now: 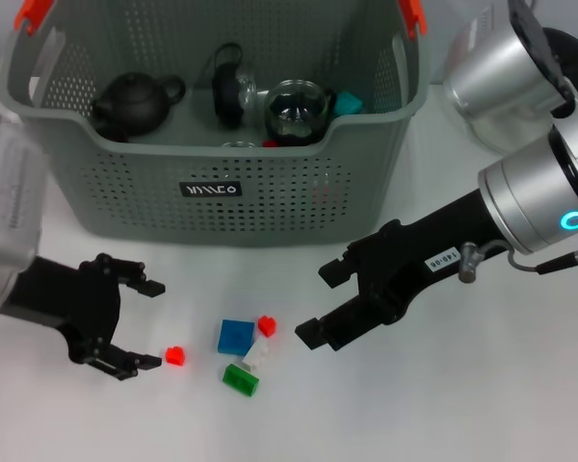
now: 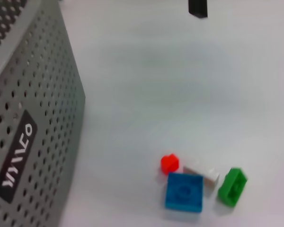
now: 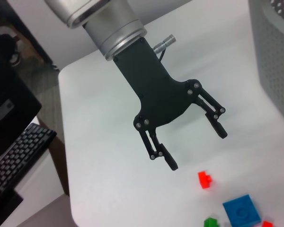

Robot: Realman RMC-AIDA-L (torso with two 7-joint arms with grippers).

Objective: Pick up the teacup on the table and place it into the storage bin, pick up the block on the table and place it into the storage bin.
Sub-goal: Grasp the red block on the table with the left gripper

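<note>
The grey-green storage bin [image 1: 212,192] stands at the back of the table, and its perforated wall [image 2: 33,118] fills one side of the left wrist view. Inside it rest a round glass teacup [image 1: 299,111] and a teal block [image 1: 348,103]. Loose blocks lie in front of the bin: a small red block [image 1: 176,356], blue [image 1: 236,336], red [image 1: 267,325], white [image 1: 256,356] and green [image 1: 240,380]. My left gripper [image 1: 152,324] is open just left of the small red block [image 3: 204,179]. My right gripper [image 1: 317,304] hangs open to the right of the cluster.
A black teapot [image 1: 130,104] and a black lidded item [image 1: 228,91] also lie in the bin. A keyboard [image 3: 19,156] sits beyond the table's edge in the right wrist view. The right arm's silver links [image 1: 539,183] reach over the table's right side.
</note>
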